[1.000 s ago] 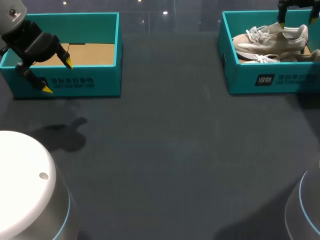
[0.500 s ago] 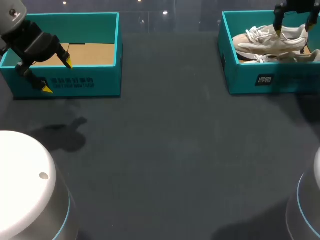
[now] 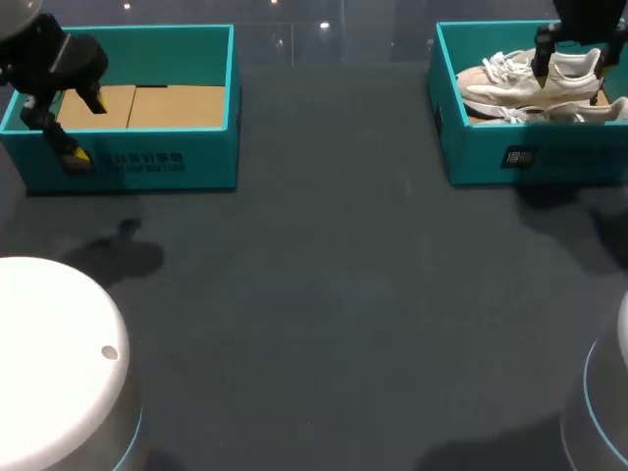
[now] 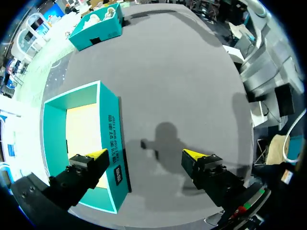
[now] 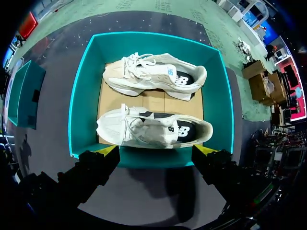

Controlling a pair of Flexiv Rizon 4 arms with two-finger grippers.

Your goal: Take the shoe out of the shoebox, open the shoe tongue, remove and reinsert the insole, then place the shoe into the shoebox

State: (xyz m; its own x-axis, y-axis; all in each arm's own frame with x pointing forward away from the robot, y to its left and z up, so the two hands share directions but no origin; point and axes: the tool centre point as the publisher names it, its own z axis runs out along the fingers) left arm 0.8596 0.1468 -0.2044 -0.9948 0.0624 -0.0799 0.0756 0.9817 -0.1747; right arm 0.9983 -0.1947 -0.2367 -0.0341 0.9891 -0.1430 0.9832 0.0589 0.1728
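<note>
Two shoeboxes (image 3: 137, 162) (image 3: 549, 157), two shoes (image 5: 153, 74) (image 5: 153, 129), two pincers (image 4: 146, 154) (image 5: 156, 149)

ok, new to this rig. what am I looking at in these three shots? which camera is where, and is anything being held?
It is a robot with two arms at a dark table. The head view looks down from above and behind the robot. The two round pictures each come from a camera on one wrist, looking out along that arm's two yellow-tipped fingers.

Two teal boxes stand on the table. The left box shows only its cardboard floor. The right shoebox holds two pale shoes side by side: the near shoe, closer to the right arm's fingers, and the far shoe beyond it.

The left gripper hangs open at the left box's edge, with one finger over the box. The right gripper hangs open above the shoebox's wall on the near shoe's side. Neither holds anything.
</note>
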